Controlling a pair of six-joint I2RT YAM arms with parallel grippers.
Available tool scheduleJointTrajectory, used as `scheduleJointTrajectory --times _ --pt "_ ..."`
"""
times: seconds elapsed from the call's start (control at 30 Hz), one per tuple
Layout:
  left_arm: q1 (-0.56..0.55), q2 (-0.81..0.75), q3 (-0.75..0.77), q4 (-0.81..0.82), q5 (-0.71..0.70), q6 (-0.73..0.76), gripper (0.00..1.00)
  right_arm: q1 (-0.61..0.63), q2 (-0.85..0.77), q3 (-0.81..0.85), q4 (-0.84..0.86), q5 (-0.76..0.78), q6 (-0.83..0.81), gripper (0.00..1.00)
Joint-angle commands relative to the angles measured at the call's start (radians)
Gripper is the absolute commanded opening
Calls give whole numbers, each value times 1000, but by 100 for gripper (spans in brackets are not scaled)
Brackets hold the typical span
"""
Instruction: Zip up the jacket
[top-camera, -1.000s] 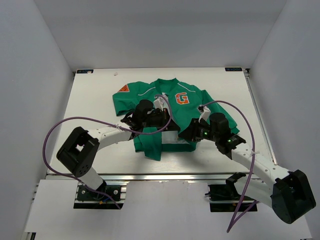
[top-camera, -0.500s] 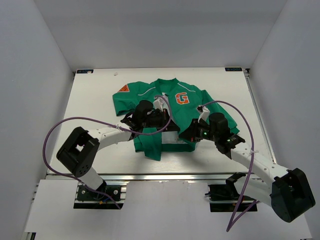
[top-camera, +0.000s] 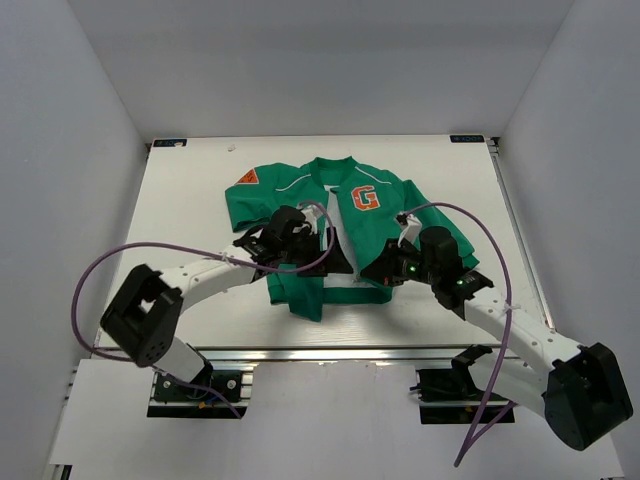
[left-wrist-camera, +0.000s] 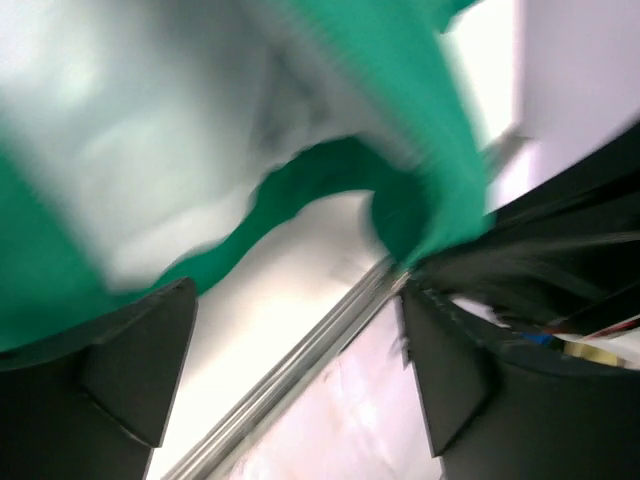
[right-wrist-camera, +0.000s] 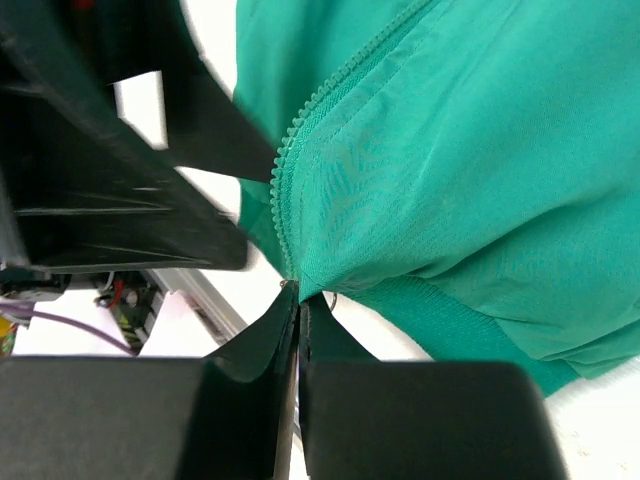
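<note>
The green jacket (top-camera: 300, 190) lies flat on the white table (top-camera: 180, 200), its orange G patch (top-camera: 366, 198) on the right chest. The front is parted, with light grey lining (left-wrist-camera: 130, 130) showing between the halves. My right gripper (right-wrist-camera: 299, 297) is shut on the bottom corner of the jacket (right-wrist-camera: 480, 150), right at the lower end of the zipper teeth (right-wrist-camera: 300, 130); a small metal ring shows beside the pinch. My left gripper (left-wrist-camera: 295, 370) hangs open just off the jacket's lower hem (left-wrist-camera: 300, 190), nothing between its fingers. From above, both grippers (top-camera: 325, 255) (top-camera: 378, 270) meet at the hem.
The table's metal front rail (left-wrist-camera: 300, 350) runs just below the hem. The left arm's black body (right-wrist-camera: 100, 180) sits close beside the right gripper. Purple cables (top-camera: 150, 245) loop over both arms. White walls enclose the table on three sides.
The left gripper has let go of the jacket, opened wide and drawn back a little to the left. The right gripper has shut on the hem corner.
</note>
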Motion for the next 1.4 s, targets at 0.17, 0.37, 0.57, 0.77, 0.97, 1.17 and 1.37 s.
scheduleJointTrajectory --times 0.17,0.37,0.57,0.77,0.97,1.17,1.37 --pt "-7 -251 -42 -568 -346 57 98 -13 -57 8 -111 77 -31 0" --pt "-80 -190 -41 -573 -399 28 96 -13 -60 -5 -121 91 -28 0" --pt "-127 -70 13 -575 -465 6 83 -13 -65 -11 -138 118 -25 0" --pt "-139 3 42 -569 -488 8 80 -13 -57 -15 -149 144 -23 0" --pt "-160 43 54 -550 -488 -11 80 -13 -49 -29 -145 153 -16 0" --pt "-186 81 76 -579 -524 -40 81 -13 -37 -32 -148 164 -17 0" --pt "-209 164 128 -647 -611 -89 81 -13 -31 -40 -148 167 -13 0"
